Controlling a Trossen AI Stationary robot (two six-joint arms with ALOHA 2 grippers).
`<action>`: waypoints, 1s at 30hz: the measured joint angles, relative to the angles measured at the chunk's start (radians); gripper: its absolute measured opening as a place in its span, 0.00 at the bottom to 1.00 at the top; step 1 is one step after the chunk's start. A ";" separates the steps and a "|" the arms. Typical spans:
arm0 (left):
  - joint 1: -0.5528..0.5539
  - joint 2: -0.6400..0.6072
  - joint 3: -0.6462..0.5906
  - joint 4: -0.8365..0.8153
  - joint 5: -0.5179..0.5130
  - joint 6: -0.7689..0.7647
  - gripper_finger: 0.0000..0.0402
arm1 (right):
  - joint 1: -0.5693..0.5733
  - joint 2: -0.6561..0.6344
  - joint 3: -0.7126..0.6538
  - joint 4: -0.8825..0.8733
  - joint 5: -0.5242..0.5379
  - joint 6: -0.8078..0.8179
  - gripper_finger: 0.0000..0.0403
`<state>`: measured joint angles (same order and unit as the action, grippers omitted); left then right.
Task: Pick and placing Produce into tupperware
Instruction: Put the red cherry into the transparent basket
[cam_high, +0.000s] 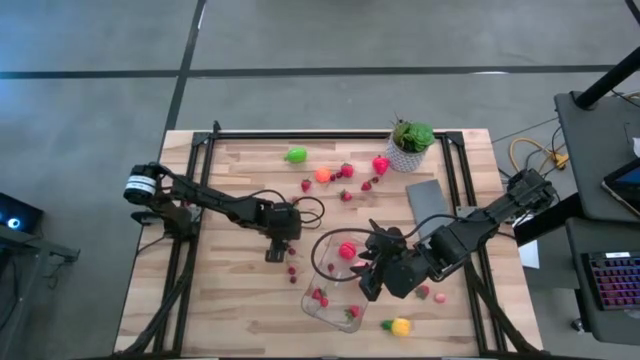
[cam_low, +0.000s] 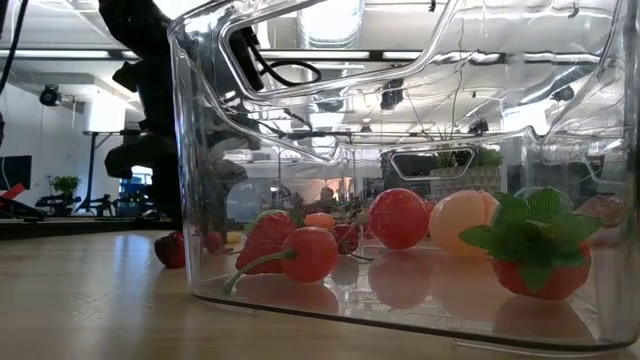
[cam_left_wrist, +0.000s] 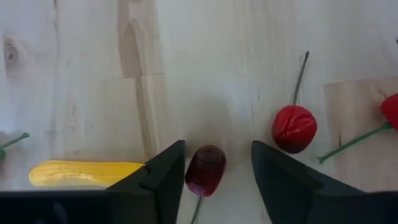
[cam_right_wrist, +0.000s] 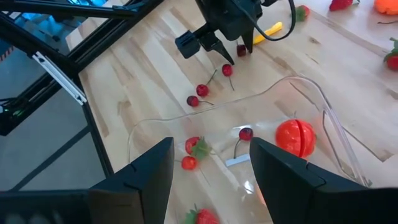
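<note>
Our left gripper hung with its jaws spread wide around a dark red cherry on the pale wooden table, gripping nothing yet. We judged the clean pick needed a straight descent, fingers closing on the fruit's body and clear of the stem and the yellow piece at lower left. Our right gripper waited open and empty over the tupperware, lower centre in the high view, a red tomato and berries inside. Beyond the table lay grey floor; the low view showed ceiling lights through clear plastic.
</note>
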<state>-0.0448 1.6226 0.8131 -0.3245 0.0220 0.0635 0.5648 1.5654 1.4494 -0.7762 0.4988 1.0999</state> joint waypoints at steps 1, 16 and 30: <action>0.001 0.000 0.000 -0.001 0.001 0.000 0.38 | 0.000 0.000 0.000 -0.001 0.000 0.000 0.50; 0.019 -0.001 0.000 -0.034 -0.001 0.000 0.19 | 0.000 0.000 0.000 -0.004 0.000 0.000 0.50; 0.010 -0.135 0.094 -0.112 0.081 -0.125 0.13 | -0.002 -0.013 0.000 0.026 0.072 -0.003 0.50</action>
<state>-0.0349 1.4876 0.9072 -0.4367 0.1033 -0.0619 0.5625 1.5527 1.4498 -0.7506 0.5708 1.0965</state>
